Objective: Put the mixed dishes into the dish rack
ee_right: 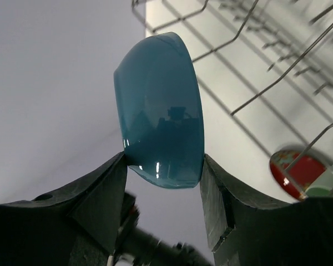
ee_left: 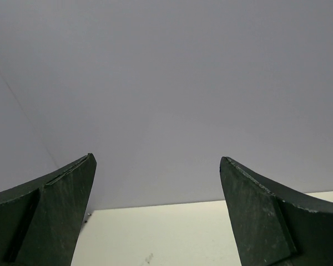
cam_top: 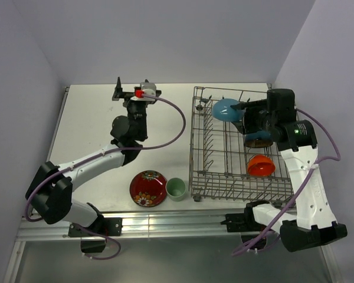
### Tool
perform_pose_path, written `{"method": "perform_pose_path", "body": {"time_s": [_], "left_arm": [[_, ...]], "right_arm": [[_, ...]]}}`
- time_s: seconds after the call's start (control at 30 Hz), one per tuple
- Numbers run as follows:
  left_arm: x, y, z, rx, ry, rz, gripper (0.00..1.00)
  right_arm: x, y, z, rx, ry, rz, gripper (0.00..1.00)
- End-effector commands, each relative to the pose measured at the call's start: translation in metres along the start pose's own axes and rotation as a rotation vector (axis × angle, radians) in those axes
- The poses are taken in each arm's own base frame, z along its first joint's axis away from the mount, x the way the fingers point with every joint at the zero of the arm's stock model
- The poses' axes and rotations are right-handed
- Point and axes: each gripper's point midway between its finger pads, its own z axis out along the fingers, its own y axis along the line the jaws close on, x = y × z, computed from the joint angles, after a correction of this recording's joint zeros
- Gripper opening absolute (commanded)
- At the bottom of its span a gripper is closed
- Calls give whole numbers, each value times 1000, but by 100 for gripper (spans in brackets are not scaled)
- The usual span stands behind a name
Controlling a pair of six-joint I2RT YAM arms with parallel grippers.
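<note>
Loading step in hand: right gripper (ee_right: 164, 162), jaws closed on the blue bowl (ee_right: 158, 105), holds it above the far end of the dish rack (cam_top: 192, 147); next, lower between tines, release; left gripper (ee_left: 155, 160) jaws gape empty.

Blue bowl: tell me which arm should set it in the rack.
Right. The right claw is shut on the blue bowl over the far end of the dish rack. The left claw is open, empty, over the table away from it.
</note>
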Motion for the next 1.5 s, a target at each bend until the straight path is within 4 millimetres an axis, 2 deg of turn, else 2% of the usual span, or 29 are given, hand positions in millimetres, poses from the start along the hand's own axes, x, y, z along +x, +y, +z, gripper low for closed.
{"method": "perform_pose_path", "body": {"time_s": [0.0,0.13,0.23,0.27,0.37,0.5,0.73,1.07,1.27,1.47], "left_arm": [[-11,6,13,-58,24,-224,99],[0,4,20,-57,60,-253,98],[10,7,22,-78,86,-255,97],[14,7,22,-84,94,-248,97],[24,11,23,-98,122,-224,97],[34,16,24,-130,156,-213,97],[38,12,25,-116,180,-225,96],[46,20,13,-127,223,-206,96],[49,24,9,-132,220,-192,97],[53,20,5,-114,232,-204,97]], "right_arm": [[-31,2,1,20,-143,-45,0],[-63,0,11,77,-220,-47,0],[-97,1,18,103,-311,-53,0],[-113,-1,17,115,-349,-46,0],[-142,-4,23,153,-401,-17,0],[-167,-15,33,190,-434,40,0],[-187,-19,51,204,-465,90,0],[-200,-29,75,253,-493,180,0],[-204,-38,85,277,-504,187,0],[-206,-43,96,307,-510,196,0]]}}
